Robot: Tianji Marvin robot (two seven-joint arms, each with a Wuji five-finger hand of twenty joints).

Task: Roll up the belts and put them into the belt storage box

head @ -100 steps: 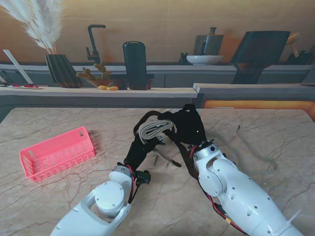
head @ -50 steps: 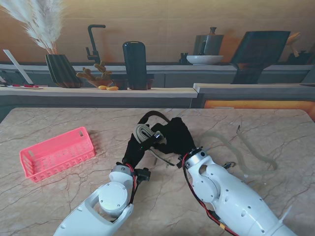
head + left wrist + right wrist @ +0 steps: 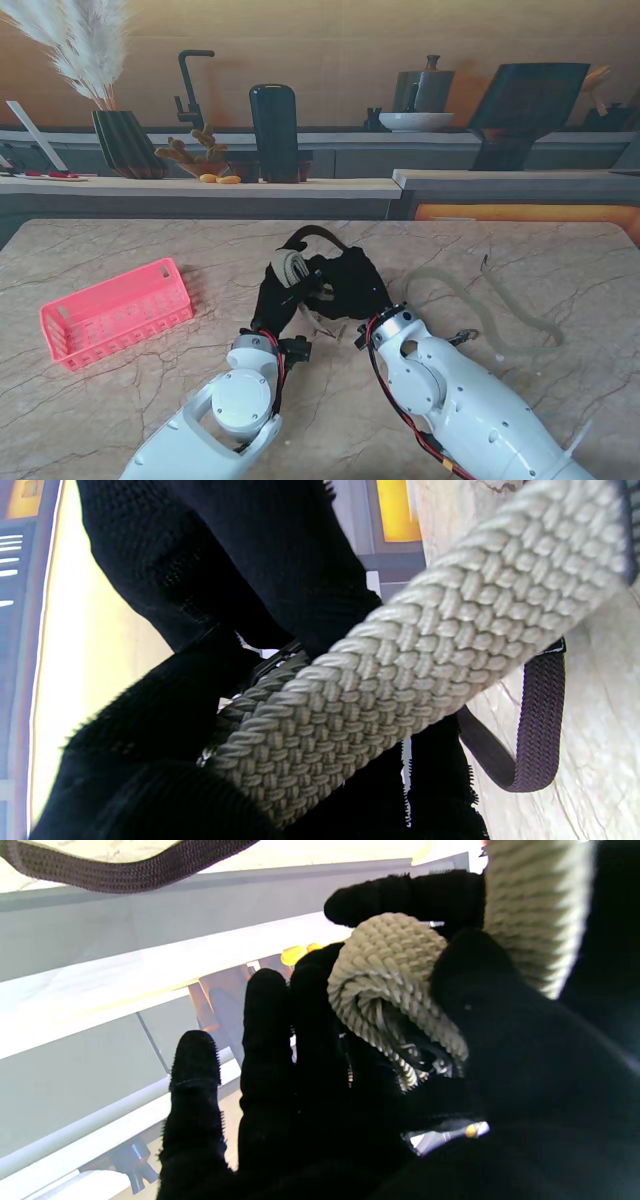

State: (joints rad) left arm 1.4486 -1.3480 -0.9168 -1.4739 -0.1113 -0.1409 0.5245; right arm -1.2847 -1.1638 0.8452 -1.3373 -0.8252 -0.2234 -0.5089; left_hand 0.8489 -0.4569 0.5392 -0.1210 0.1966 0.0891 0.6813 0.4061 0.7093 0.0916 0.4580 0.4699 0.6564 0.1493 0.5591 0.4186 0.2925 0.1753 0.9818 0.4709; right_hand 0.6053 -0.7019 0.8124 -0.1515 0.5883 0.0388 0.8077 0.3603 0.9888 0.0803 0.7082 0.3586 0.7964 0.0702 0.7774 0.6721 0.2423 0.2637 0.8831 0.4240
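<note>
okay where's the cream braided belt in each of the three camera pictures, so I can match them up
Stand view: the cream braided belt sits coiled at table centre between the left hand and right hand.
Left wrist view: it crosses the picture diagonally, very close.
Right wrist view: the coil's end shows among black fingers.
Shared landmark: the dark belt.

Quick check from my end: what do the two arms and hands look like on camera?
Both arms are glossy white with rounded shells. The left arm and right arm carry red and black cables near the wrists. The left hand and right hand wear black knitted gloves with a fuzzy weave.
</note>
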